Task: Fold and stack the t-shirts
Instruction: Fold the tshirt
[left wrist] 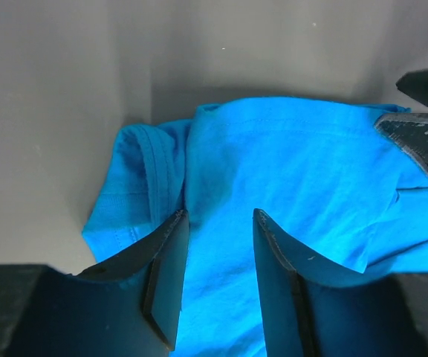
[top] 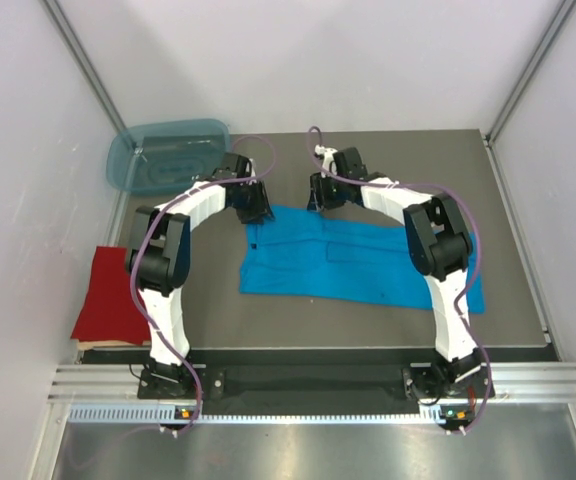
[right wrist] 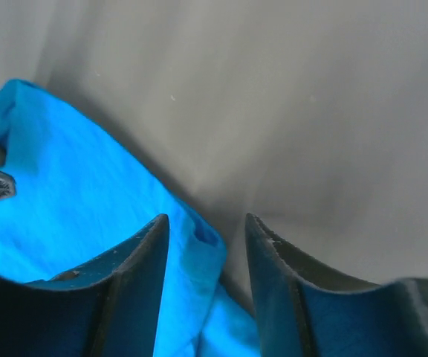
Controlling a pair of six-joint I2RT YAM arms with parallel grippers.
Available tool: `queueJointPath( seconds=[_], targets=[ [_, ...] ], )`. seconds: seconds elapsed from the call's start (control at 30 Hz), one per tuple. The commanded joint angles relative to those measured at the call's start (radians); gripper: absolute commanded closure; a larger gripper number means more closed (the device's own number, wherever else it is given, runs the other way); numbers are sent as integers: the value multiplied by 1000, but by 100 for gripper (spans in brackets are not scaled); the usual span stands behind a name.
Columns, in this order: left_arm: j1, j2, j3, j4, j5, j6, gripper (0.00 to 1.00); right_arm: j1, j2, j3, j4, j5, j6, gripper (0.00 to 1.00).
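The turquoise-blue t-shirt [top: 358, 262] lies spread flat across the middle of the grey table. My left gripper [top: 254, 207] is open at the shirt's far left corner, with cloth [left wrist: 288, 163] lying between and ahead of its fingers. My right gripper [top: 320, 196] is open at the shirt's far edge, with the shirt's folded hem [right wrist: 199, 245] between its fingers. The red t-shirt [top: 110, 295] lies folded flat at the table's near left edge, away from both grippers.
A translucent blue-green plastic tub [top: 168, 155] stands at the far left, just behind the left gripper. The grey table [top: 448, 170] shows bare beyond the shirt's far edge. White walls close in both sides.
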Motion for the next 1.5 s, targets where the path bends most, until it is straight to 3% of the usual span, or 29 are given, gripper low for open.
queueJointPath(
  seconds=[0.0,0.1,0.2,0.23,0.6,0.77,1.07,1.23,1.37,1.47],
  targets=[
    [1,-23,-2,-14,-24,-2,55,34,7,63,35,-12,-33,63],
    [18,-68,-9,-42,-39,-29,55,44,-42,27,78,-18,-38,87],
    [55,-111,-9,-63,-24,-60,55,50,-101,-29,121,-33,-41,100],
    [62,-121,-9,-68,-23,-62,55,50,-114,-38,124,-43,-44,100],
    [76,-227,-96,-77,-33,-60,54,108,-272,-214,150,-50,-90,100],
    [76,-279,-145,-82,-24,-65,54,154,-363,-372,162,-26,-92,100],
    [75,-451,-357,-66,-23,-51,53,361,-578,-668,196,184,-112,100],
    [73,-497,-409,-54,63,-77,52,424,-661,-756,227,329,-99,86],
    [72,-474,-450,42,160,-132,51,432,-737,-796,280,427,6,72],
    [73,-441,-444,52,145,-138,52,430,-718,-770,314,458,51,67]
  ],
)
